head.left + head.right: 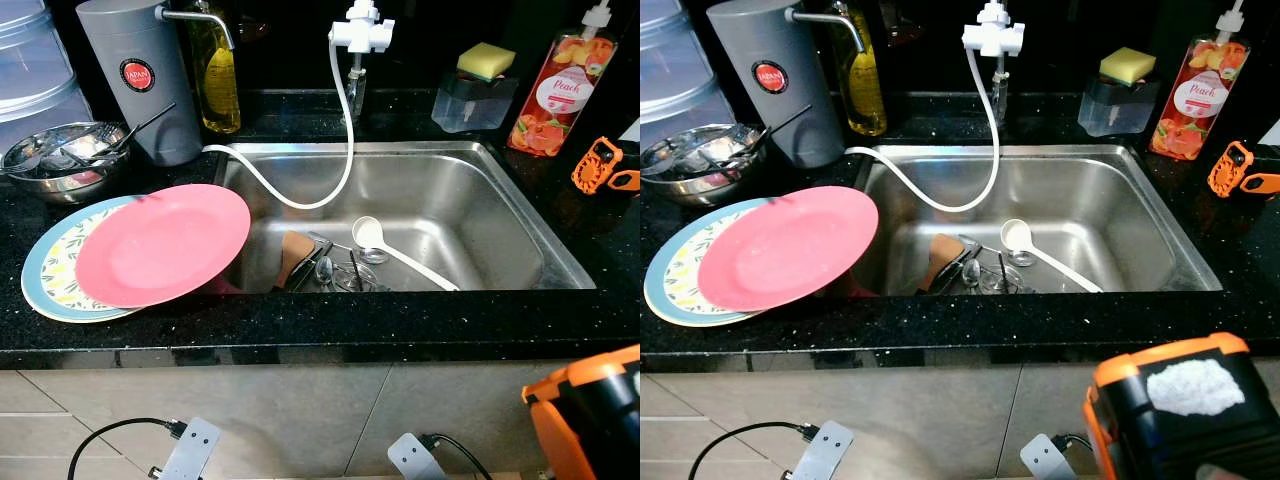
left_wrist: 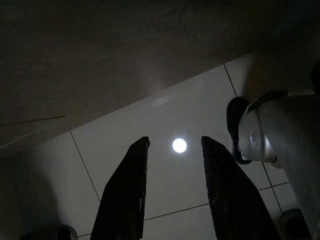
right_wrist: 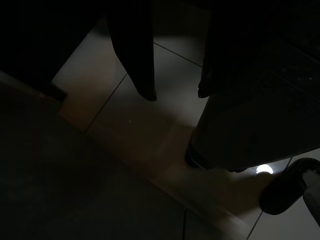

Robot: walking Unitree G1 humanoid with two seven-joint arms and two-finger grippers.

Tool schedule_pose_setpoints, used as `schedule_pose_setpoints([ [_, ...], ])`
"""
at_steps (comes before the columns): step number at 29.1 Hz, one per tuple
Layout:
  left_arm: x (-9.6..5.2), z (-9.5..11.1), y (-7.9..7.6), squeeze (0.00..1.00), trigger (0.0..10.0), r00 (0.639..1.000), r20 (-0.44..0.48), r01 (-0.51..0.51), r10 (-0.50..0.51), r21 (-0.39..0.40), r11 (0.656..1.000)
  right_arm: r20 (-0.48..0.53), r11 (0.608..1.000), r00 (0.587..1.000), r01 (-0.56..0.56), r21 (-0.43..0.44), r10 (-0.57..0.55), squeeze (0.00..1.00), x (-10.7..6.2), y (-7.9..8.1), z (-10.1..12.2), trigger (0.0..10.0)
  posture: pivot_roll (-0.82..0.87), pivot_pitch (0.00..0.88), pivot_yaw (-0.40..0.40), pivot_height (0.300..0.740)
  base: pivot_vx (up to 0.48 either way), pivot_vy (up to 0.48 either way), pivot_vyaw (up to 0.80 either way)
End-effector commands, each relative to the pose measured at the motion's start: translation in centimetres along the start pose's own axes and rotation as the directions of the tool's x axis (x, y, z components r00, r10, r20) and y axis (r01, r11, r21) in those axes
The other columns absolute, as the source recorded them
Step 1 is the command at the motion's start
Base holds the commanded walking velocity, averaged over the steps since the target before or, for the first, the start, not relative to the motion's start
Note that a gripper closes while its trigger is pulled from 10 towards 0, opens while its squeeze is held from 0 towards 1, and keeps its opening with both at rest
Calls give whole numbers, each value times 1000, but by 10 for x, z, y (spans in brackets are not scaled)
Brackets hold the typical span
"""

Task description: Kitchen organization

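A pink plate (image 1: pixel 160 245) lies on a blue-rimmed patterned plate (image 1: pixel 50 270) on the black counter, left of the steel sink (image 1: pixel 480 215), its edge hanging over the basin. In the sink lie a white ladle (image 1: pixel 395 250), several spoons and utensils (image 1: pixel 335 272) and a brown item (image 1: pixel 293 252). A white hose (image 1: pixel 340 160) runs from the tap across the basin to the grey dispenser. My left gripper (image 2: pixel 173 145) hangs open over the tiled floor. My right gripper (image 3: pixel 176 95) also hangs open above the floor, with nothing between the fingers.
A steel bowl with cutlery (image 1: pixel 62 158), a grey dispenser (image 1: pixel 135 75) and an oil bottle (image 1: pixel 215 80) stand at back left. A sponge holder (image 1: pixel 475 90), a peach soap bottle (image 1: pixel 560 85) and an orange tool (image 1: pixel 600 165) are at right. An orange-black device (image 1: pixel 1185 410) sits low right.
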State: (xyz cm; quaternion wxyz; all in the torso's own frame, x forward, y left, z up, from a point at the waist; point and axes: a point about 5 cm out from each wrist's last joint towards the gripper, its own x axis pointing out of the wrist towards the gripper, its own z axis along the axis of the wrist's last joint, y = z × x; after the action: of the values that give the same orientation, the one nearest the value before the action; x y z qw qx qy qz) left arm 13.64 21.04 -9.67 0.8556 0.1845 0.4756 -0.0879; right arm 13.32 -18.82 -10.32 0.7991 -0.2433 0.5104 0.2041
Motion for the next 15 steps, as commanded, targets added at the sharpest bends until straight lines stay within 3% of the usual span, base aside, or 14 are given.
schedule_pose_setpoints([
  [1,-2,-7,8,0,10000,1000,-19,-16,16,17,1000,-22,1000,999,-23,0,23,0,0,7,-4,10000,150,0,-6,740,0,0,0],
  [15,-3,-7,9,0,10000,1000,-15,-16,16,18,1000,-23,1000,999,-23,-1,23,0,1,8,-3,10000,150,0,-6,740,0,0,0],
])
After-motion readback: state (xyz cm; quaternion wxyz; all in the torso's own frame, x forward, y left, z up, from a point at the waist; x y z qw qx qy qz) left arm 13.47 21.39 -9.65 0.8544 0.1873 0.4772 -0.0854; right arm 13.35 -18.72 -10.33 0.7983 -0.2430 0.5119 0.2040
